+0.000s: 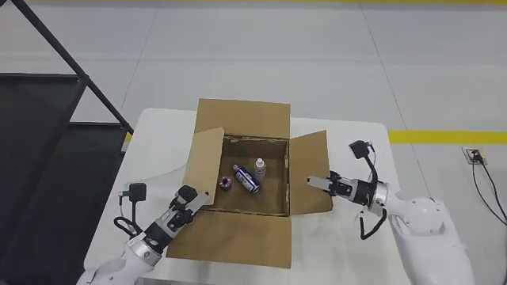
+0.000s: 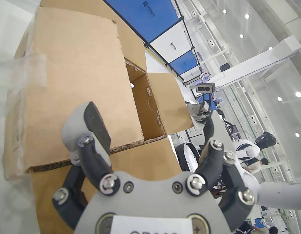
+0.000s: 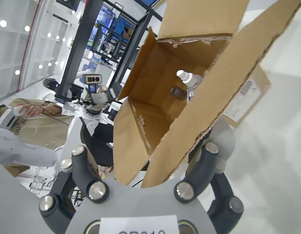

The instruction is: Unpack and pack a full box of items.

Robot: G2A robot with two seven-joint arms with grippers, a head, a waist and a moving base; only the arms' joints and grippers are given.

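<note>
An open cardboard box stands in the middle of the white table with the left flap leaning in over the opening and the other flaps spread out. Inside lie a blue-and-white bottle, an upright white bottle and a small purple item. My left gripper is open at the near corner of the left flap, one finger against the flap's face. My right gripper is open, and the near edge of the right flap runs between its fingers.
The front flap lies flat toward the table's near edge. A black metal frame stands left of the table. Bare tabletop shows on either side of the box. A printed label is stuck on the box's outer wall.
</note>
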